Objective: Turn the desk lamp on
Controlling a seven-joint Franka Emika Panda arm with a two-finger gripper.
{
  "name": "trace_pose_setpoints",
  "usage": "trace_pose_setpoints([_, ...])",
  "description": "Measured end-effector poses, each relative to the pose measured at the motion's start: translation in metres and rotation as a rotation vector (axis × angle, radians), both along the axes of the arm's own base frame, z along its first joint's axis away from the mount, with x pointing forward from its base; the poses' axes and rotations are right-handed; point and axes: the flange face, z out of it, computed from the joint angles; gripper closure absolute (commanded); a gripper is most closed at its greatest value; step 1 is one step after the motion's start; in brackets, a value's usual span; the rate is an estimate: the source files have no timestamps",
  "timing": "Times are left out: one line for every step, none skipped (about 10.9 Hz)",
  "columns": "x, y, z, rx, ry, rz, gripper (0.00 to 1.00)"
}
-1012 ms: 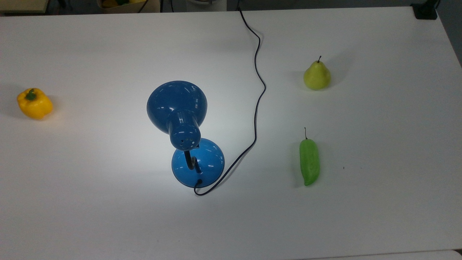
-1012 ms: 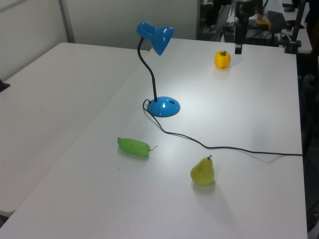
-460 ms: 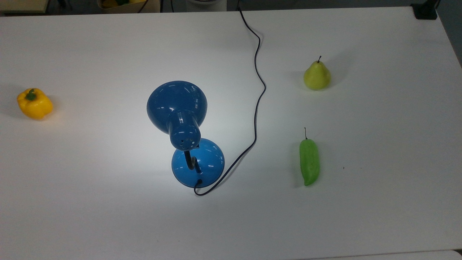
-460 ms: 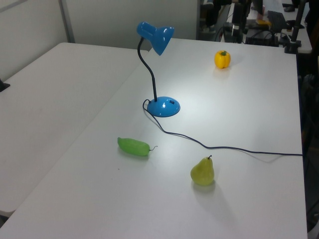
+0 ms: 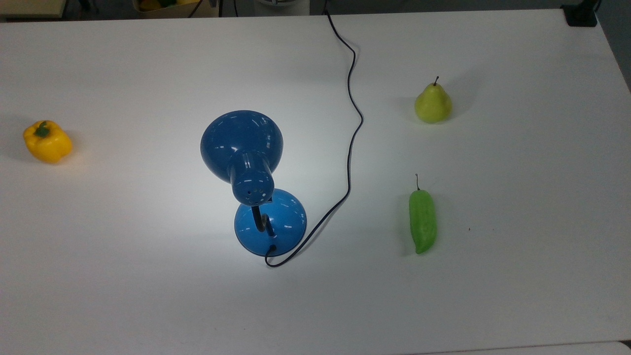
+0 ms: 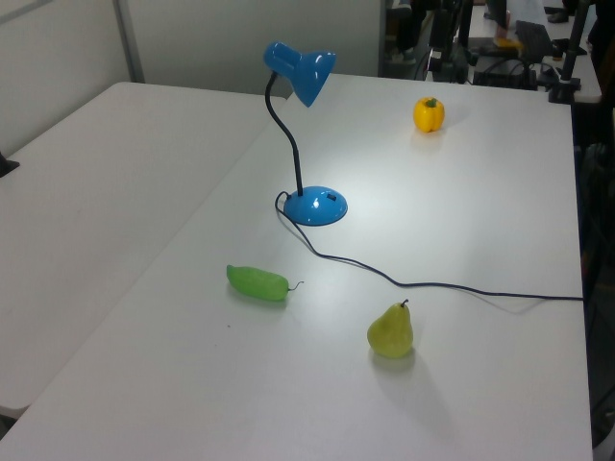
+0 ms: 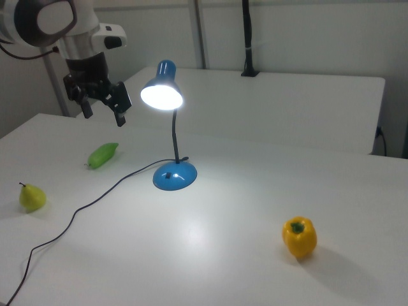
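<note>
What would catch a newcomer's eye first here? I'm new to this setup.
The lit blue desk lamp at mid-table, throwing a bright pool on the white table. In the right view, the gripper hangs open in the air at the lamp's left, with a yellow bell pepper at the lower right.

- The gripper [image 7: 102, 109] is higher than a second ago: in the left view its dark fingers no longer hang down over the far edge of the table [image 6: 500, 192] beside the yellow pepper [image 6: 429, 114].
</note>
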Motion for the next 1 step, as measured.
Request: trace_pose_setpoints([0.0000,0.0005,0.0003,0.000,-0.001,0.001,0.00])
